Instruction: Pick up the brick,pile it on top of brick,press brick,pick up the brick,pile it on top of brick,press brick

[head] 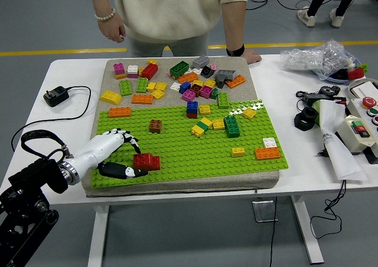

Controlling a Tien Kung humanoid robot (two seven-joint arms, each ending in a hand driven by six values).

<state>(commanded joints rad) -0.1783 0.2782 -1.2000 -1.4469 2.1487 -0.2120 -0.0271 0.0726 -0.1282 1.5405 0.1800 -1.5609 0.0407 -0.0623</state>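
Observation:
A red brick (pixel 146 161) stands on the green baseplate (pixel 189 155) near its front left corner. My left hand (pixel 133 158), white with black fingertips, lies just left of it. Its fingers (pixel 129 139) are spread above and behind the brick, and the thumb (pixel 127 172) lies flat in front with its tip close to the brick's front. The hand holds nothing. A brown brick (pixel 155 126) and an orange brick (pixel 120 111) sit further back. Several loose bricks (pixel 177 78) lie on the grey mat behind the plate. My right arm is out of view.
A person stands at the far side with one hand (pixel 251 57) resting on the table and the other hand (pixel 113 31) hanging. A black charger (pixel 56 95) and its cable lie at left. A button box (pixel 361 131), black parts (pixel 307 118) and a plastic bag (pixel 319 57) crowd the right.

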